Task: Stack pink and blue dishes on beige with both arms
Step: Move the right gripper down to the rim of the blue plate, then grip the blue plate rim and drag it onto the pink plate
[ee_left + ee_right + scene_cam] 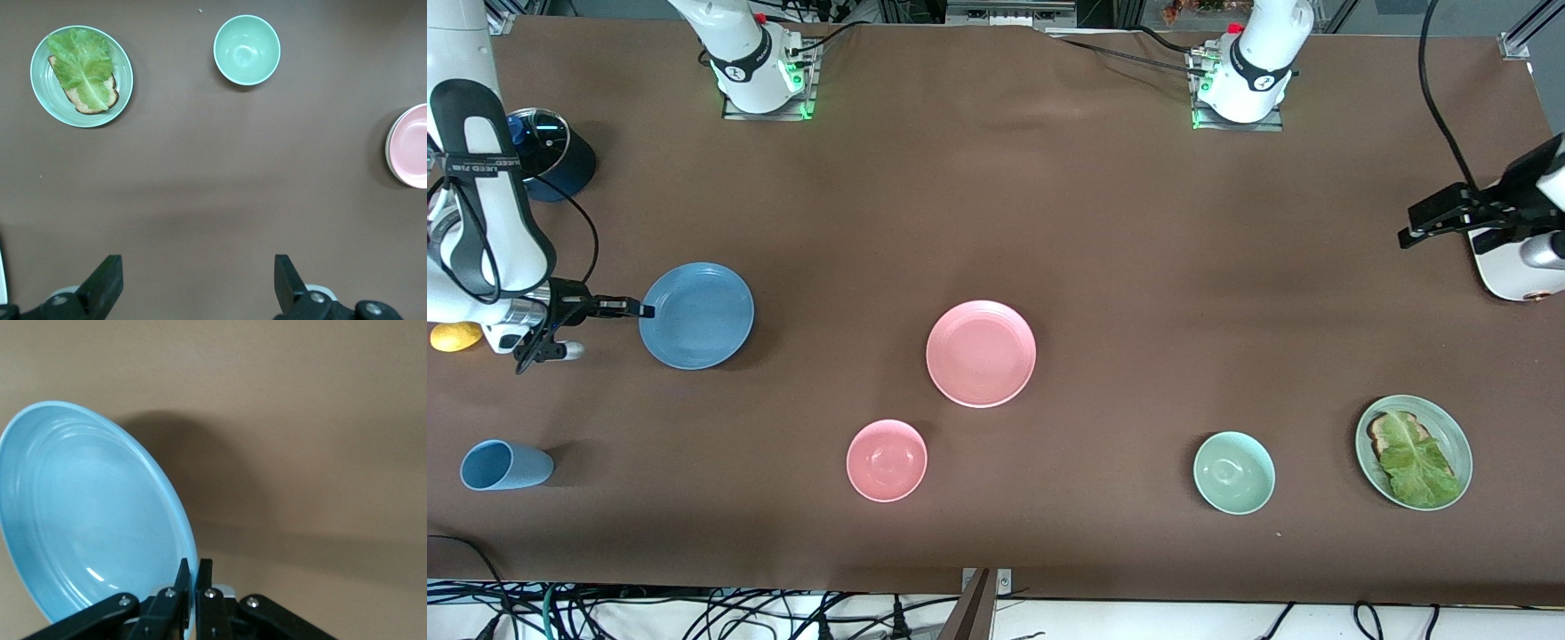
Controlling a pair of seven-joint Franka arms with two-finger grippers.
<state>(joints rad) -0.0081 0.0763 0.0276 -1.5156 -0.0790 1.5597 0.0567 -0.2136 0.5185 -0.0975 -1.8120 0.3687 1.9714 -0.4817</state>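
My right gripper (643, 309) (197, 563) is shut on the rim of the blue plate (696, 316) (87, 520) at the right arm's end of the table. The plate is tilted and casts a shadow on the brown cloth. The pink plate (981, 353) (408, 145) lies flat at the table's middle. A thin pale edge (387, 148) shows under its rim, and no beige plate shows anywhere else. My left gripper (1405, 236) (198, 267) hangs open over bare cloth at the left arm's end, holding nothing.
A pink bowl (887, 460) sits nearer the camera than the pink plate. Toward the left arm's end stand a pale green bowl (1234, 472) (246, 50) and a green plate with toast and lettuce (1451, 427) (40, 80). A blue cup (505, 465) lies on its side.
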